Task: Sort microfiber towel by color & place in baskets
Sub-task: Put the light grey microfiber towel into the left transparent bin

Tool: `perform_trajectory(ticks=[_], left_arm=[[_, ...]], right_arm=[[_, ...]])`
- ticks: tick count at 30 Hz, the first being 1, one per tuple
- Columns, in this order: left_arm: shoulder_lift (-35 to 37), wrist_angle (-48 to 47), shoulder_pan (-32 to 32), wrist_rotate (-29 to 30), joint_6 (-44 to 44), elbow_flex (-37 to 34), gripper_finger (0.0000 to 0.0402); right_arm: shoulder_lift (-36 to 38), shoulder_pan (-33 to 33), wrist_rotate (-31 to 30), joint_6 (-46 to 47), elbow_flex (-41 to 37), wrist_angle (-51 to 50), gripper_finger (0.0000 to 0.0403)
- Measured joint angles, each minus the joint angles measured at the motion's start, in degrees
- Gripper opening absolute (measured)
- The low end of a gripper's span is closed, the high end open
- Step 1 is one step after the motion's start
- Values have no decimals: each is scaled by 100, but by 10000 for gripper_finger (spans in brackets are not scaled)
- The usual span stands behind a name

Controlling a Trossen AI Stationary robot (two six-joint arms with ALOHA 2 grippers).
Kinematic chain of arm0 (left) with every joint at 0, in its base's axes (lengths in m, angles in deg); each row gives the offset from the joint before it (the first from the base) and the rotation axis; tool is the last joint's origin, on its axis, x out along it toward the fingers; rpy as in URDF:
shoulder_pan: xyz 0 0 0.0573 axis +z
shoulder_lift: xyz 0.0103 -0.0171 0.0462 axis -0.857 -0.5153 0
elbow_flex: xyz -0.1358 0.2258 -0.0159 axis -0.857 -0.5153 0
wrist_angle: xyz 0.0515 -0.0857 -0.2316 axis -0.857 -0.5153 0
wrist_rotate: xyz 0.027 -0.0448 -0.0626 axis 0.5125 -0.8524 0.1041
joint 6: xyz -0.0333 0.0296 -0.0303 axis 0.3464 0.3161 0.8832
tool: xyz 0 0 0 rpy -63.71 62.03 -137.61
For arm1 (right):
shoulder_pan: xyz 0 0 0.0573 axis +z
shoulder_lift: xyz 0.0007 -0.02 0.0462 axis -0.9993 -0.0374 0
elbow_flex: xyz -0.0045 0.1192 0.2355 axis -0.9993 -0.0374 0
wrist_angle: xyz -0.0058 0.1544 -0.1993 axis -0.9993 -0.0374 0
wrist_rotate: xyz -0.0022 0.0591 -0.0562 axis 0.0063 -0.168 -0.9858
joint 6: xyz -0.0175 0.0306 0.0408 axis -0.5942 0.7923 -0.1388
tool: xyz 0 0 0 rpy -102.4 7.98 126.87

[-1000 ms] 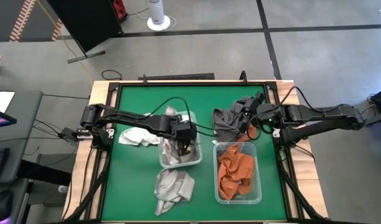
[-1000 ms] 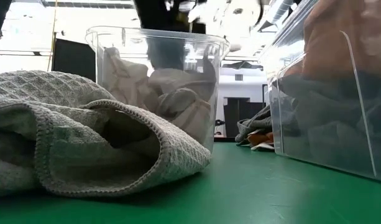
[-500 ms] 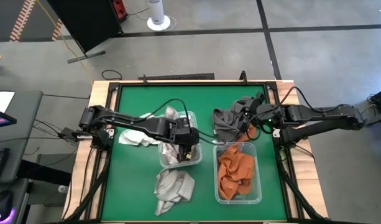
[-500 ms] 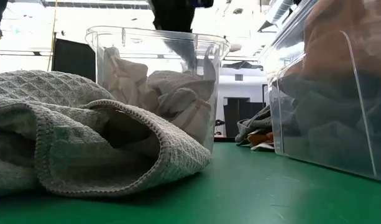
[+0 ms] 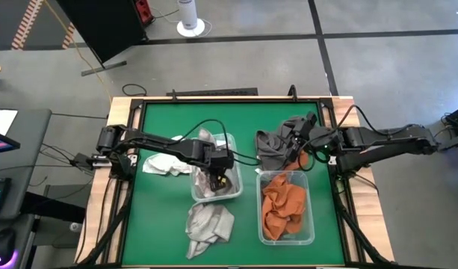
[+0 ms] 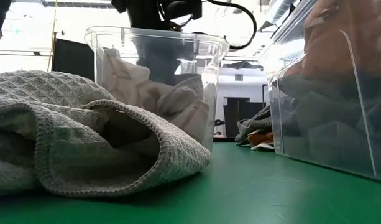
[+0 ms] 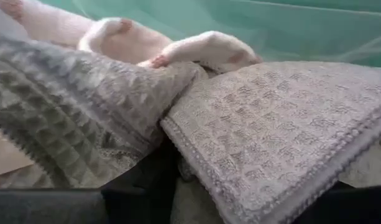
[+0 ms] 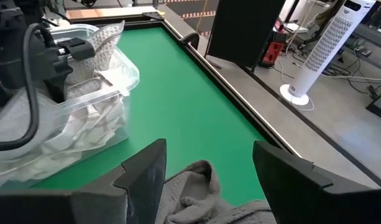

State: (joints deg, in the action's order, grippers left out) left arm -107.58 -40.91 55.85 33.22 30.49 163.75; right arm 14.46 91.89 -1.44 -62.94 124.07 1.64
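Note:
The left basket [image 5: 240, 190] [image 6: 100, 43] holds grey and white towels; the right basket [image 5: 311, 224] [image 6: 339, 124] holds orange ones. My left gripper [image 5: 220, 176] [image 7: 240, 202] is open, down inside the left basket among the towels. My right gripper [image 5: 302, 142] [image 8: 206, 180] is open just above the dark grey towel pile [image 5: 276, 147] [image 8: 196, 186] by the far right corner; whether it touches the pile I cannot tell. A grey waffle towel [image 5: 208, 226] [image 6: 72, 137] lies crumpled in front of the left basket. A pale towel [image 5: 163, 164] lies left of it. My left gripper comes from above into the left basket. A grey waffle towel's hemmed corner [image 7: 252, 155] lies between its open fingers and over one of them. The other finger [image 7: 150, 186] rests against a second grey towel [image 7: 72, 106]. No pinch shows; the towels lie on the heap in the basket.
The two baskets stand side by side in the middle of the green mat [image 5: 161, 209]. A raised black frame [image 5: 125, 104] runs round the mat. Bare mat shows at the left and between the baskets. An orange bit of cloth [image 6: 261, 140] lies by the dark pile.
My left gripper has shifted a little inside the left basket, toward the table's right and near edge and then back. The towels under it have shifted with it. My right arm has kept still.

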Motion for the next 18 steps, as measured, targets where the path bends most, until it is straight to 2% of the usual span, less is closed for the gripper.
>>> perform_trajectory(ticks=[5, 11, 13, 16, 18], left_arm=[[80, -562, -9, -118, -278, 766, 180], [120, -1564, -79, 2, -648, 1642, 180], [122, -1422, -111, 322, -693, 1682, 180], [122, -700, -164, 846, -853, 1483, 180], [118, -304, -188, 961, -978, 1275, 180]], right_arm=[[0, 0, 0, -2, 0, 19, 270], [2, 0, -1, -17, 0, 19, 270], [2, 0, -1, -17, 0, 20, 270], [2, 0, -1, -17, 0, 20, 270], [2, 14, -1, 8, 0, 17, 270]])
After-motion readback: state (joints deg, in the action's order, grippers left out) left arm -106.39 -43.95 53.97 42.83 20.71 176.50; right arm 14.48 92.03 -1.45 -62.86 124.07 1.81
